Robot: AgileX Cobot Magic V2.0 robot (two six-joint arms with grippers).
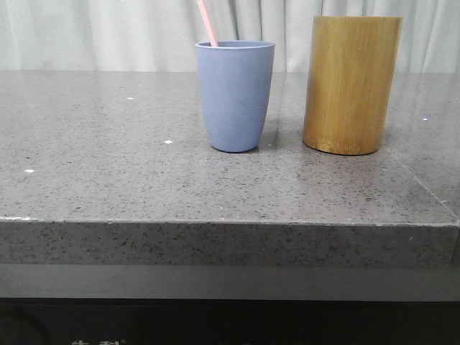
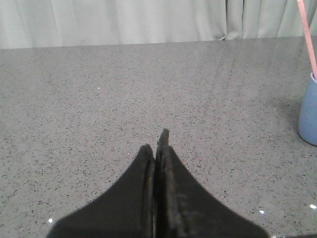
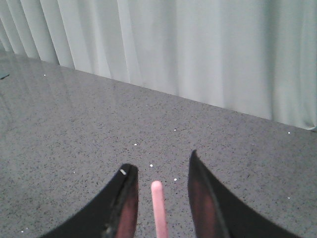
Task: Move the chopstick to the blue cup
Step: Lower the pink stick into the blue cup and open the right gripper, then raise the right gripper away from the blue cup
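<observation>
The blue cup (image 1: 235, 97) stands upright at the middle of the table, and a pink chopstick (image 1: 208, 23) leans out of its rim toward the upper left. In the left wrist view the cup (image 2: 309, 111) and chopstick (image 2: 308, 37) show at the edge. My left gripper (image 2: 158, 141) is shut and empty, low over bare table, well apart from the cup. My right gripper (image 3: 159, 163) is open. The chopstick's rounded end (image 3: 158, 208) stands between its fingers with a gap on both sides. Neither gripper shows in the front view.
A taller yellow-brown bamboo cylinder (image 1: 351, 85) stands just right of the cup. The grey speckled table (image 1: 108, 165) has its front edge near the camera. A pale curtain (image 1: 108, 32) hangs behind.
</observation>
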